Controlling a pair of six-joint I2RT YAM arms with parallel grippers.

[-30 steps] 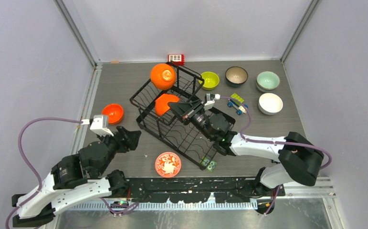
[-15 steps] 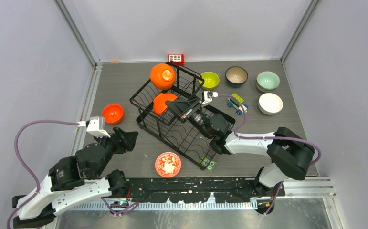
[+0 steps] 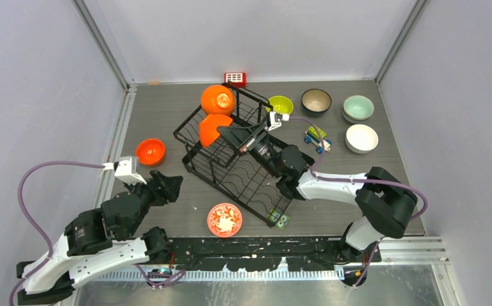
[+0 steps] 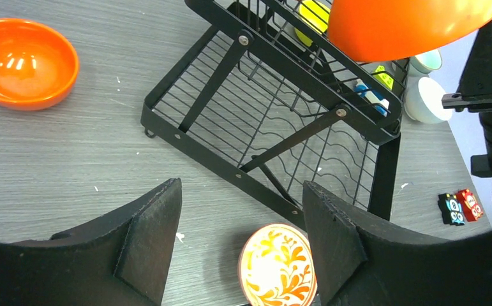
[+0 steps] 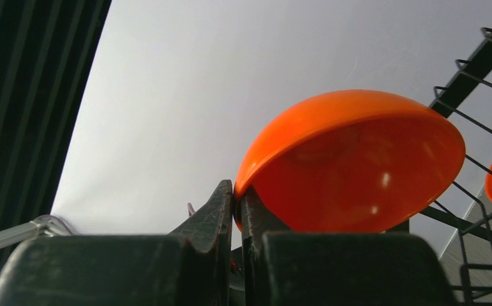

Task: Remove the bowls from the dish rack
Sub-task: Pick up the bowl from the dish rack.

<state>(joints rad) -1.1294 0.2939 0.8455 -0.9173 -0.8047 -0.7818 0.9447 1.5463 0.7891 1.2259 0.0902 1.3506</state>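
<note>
My right end effector (image 3: 223,132) is clamped on the rim of an orange bowl (image 3: 210,129). In the wrist view its two fingers are pressed together with only the thin bowl wall between them. The rim is pinched at the tips, and the body of the bowl bulges away to the right of them, tilted on edge. The bowl hangs over the far-left part of the dish rack (image 3: 249,172), above the rack's raised section. I cannot tell whether it touches the wires. A second orange bowl (image 3: 217,99) sits at the top of the rack's raised section, just beyond the one I hold.

My left end effector (image 3: 174,183) is spread apart with nothing between its fingers. It hovers over the bench (image 3: 160,115) just off the rack's near-left corner.

Other bowls stand on the bench around the rack:
- A third orange bowl (image 3: 150,151) sits upright to the left of the rack.
- A floral bowl (image 3: 224,219) sits just in front of the rack's near edge.
- A lime green bowl (image 3: 281,105) sits beside the rack's far-right corner.
- A dark brown bowl (image 3: 316,100), a pale mint bowl (image 3: 358,108) and a white bowl (image 3: 362,138) sit well to the right of the rack
</note>
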